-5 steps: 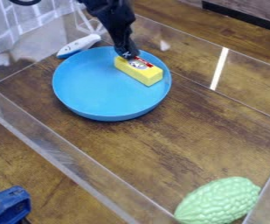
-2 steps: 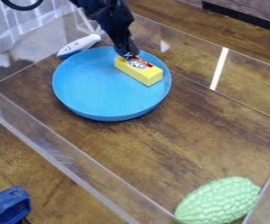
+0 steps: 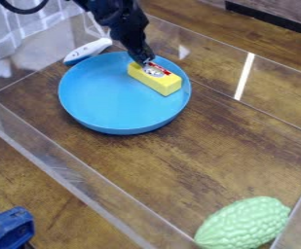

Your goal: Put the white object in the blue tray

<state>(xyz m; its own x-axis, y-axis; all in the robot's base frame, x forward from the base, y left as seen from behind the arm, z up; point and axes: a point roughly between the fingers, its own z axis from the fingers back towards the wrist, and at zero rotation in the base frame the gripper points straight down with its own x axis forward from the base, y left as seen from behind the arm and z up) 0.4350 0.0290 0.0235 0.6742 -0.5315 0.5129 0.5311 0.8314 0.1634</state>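
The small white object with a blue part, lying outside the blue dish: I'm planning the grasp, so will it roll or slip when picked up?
The small white object with a blue part looks flat and elongated, so probably won't roll. Its smooth look suggests it may slip.

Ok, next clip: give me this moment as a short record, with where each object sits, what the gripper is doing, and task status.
white object: on the table, just outside the tray's far rim
blue tray: holds a yellow block at its far side
gripper: down at the yellow block; jaw state unclear
green object: near right corner
task status: white object not yet in tray
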